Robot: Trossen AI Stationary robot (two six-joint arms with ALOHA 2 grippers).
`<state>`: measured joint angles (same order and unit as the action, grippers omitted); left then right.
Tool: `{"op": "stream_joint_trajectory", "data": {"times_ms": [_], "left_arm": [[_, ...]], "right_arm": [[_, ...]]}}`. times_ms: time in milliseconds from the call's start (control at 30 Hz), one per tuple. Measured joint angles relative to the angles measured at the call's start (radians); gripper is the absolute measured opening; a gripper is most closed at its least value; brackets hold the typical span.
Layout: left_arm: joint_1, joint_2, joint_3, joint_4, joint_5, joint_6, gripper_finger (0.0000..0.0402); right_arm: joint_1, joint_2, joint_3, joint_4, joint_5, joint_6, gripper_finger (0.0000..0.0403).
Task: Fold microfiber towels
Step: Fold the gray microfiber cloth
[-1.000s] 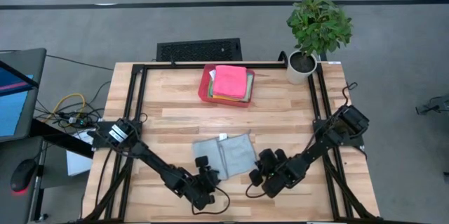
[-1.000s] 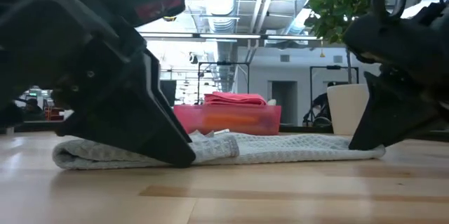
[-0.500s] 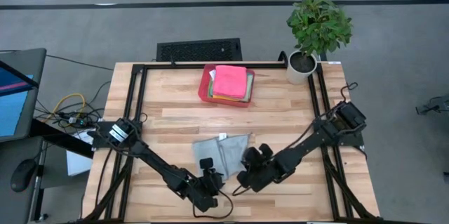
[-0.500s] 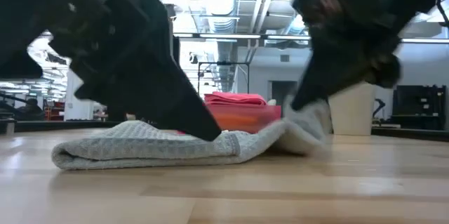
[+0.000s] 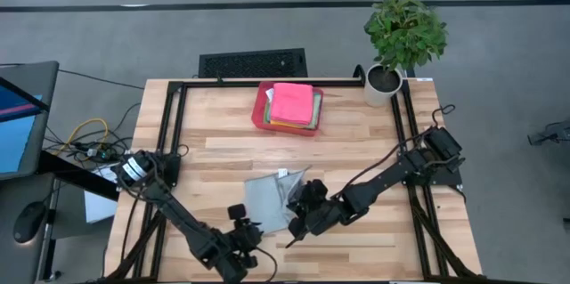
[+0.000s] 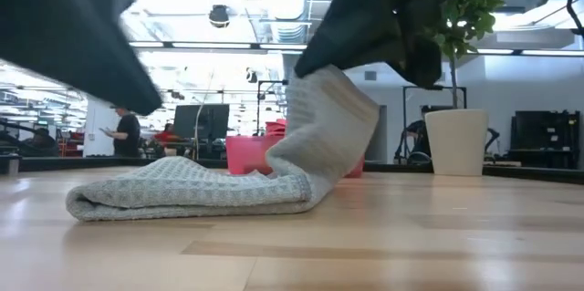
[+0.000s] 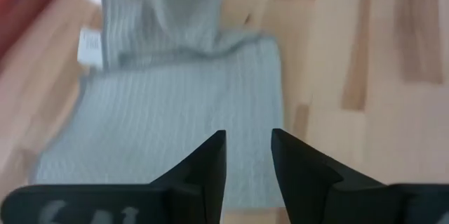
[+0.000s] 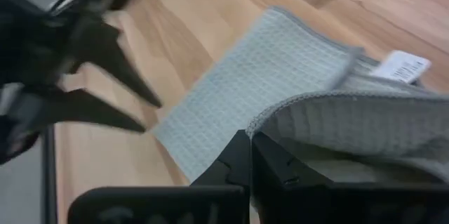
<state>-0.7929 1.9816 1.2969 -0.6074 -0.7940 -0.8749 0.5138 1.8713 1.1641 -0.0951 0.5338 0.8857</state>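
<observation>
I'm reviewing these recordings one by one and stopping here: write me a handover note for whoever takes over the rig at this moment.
Right gripper: shut on the grey towel, lifting its right edge up and over toward the left; the lifted flap shows in the low view.
Left gripper: off the towel near the table's front edge, fingers slightly apart, holding nothing.
Red tray at the back of the table holds a stack of towels, pink towel on top.
Done: the grey towel's fold is begun.
Left: lay the flap down, release, finish folding. Whether the tray's towels need work I cannot tell.
</observation>
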Motion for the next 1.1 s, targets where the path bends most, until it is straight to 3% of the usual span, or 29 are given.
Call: {"op": "stream_joint_trajectory", "data": {"times_ms": [200,867,1100], "left_arm": [[-0.023,0.0,-0.084,0.018,-0.017,-0.139,0.0094],[-0.021,0.0,-0.109,0.053,-0.059,-0.127,0.0087],[-0.02,0.0,-0.109,0.053,-0.062,-0.108,0.0087]], "right_arm": [[-0.007,0.0,0.001,0.119,-0.041,-0.094,0.0022],[-0.012,0.002,0.001,0.218,-0.116,-0.137,0.0026],[-0.017,0.129,0.063,0.291,-0.199,-0.161,0.0024]]}}
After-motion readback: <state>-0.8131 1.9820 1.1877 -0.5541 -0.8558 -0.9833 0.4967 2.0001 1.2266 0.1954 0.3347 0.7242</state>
